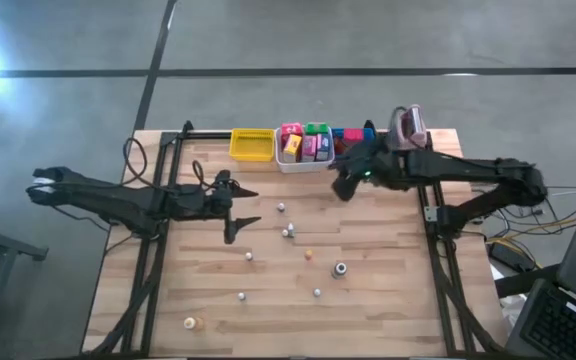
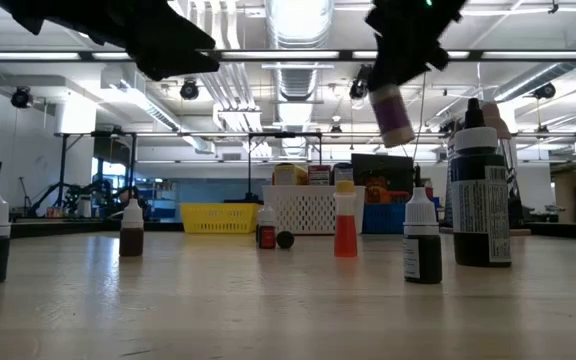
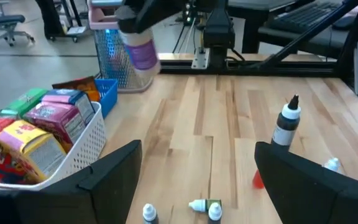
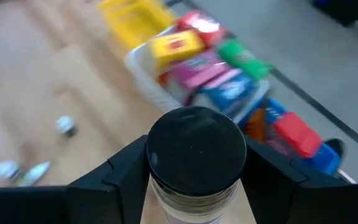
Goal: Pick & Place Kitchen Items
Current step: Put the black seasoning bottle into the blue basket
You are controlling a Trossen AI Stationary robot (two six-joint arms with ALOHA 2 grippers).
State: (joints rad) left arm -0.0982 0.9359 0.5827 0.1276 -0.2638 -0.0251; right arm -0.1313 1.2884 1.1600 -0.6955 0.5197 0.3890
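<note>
Several small dropper bottles stand or lie on the wooden table (image 1: 388,300), among them a dark-capped one (image 1: 340,268) and an orange one (image 1: 309,254). Coloured packets (image 1: 304,143) fill the white bin (image 1: 290,165). My right gripper (image 1: 343,185) hangs just in front of the bins, shut on a small bottle (image 2: 393,115) with a black cap and a purple label. My left gripper (image 1: 248,207) is open at the table's left centre, above the boards, with nothing between its fingers (image 3: 104,180). My right gripper pinches the bottle between its two fingers (image 4: 120,180), on the clear upper body just under the black cap (image 4: 194,152). The fingers slant down from above. The bottle is lifted clear and tilted, its labelled end (image 2: 398,128) sticking out below the fingertips, its cap toward the wrist.
A yellow bin (image 1: 252,146) stands left of the white bin and a blue bin (image 1: 353,135) right of it, along the far edge. A pink-grey upright device (image 1: 408,125) stands at the far right. A tall black-and-white bottle (image 3: 286,124) stands on the boards.
</note>
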